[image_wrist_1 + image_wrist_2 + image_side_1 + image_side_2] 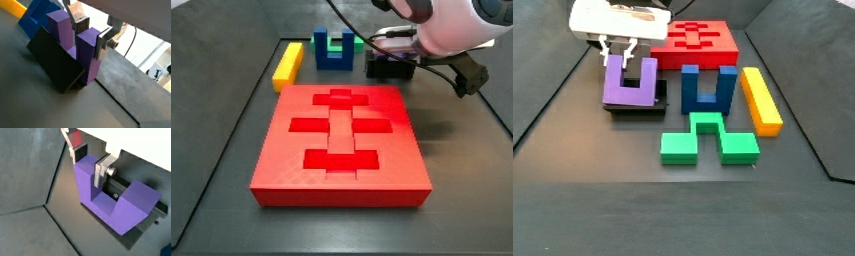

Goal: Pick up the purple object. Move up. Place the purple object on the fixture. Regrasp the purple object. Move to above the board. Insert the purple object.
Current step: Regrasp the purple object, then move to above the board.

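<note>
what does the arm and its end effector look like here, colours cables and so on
The arm is a rounded white shell with dark joints, and black cables loop off it in a side view. The end effector, above the fixture, has a white boxy body with a dark patch on top. Its fingers are flat silver plates with dark pads, fixed with a round screw. The metal near the base of one finger looks red in one wrist view.

Blue U-block (708, 88): upright, prongs up, centre of frame, just right of the purple piece.
Green block (708, 138): flat on bench, lower centre, in front of blue.
Yellow bar (760, 99): right of blue, lying lengthwise.
Bench (593, 200): dark grey, matte.
</note>
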You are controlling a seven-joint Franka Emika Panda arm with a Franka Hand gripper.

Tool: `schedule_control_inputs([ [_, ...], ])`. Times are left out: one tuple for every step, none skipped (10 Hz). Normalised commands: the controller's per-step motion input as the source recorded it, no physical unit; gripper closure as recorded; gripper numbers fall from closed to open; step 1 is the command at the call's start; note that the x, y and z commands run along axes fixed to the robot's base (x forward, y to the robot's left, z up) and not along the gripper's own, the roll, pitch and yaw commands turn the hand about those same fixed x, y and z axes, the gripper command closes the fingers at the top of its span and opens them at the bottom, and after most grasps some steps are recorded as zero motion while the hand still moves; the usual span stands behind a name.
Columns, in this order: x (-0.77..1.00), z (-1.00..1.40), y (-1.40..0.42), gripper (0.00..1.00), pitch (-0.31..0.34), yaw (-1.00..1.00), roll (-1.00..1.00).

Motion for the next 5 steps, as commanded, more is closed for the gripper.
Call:
schedule_control_inputs([
  [0.0, 0.0, 0.0, 1.0, 0.0, 0.0, 0.0],
  [0.0, 0.0, 0.0, 1.0, 0.0, 0.0, 0.0],
  [0.0, 0.0, 0.0, 1.0, 0.0, 0.0, 0.0],
  [0.0, 1.4, 0.0, 1.0, 0.0, 0.0, 0.0],
  [0.0, 1.4, -0.02, 1.0, 0.006, 0.01, -0.05],
])
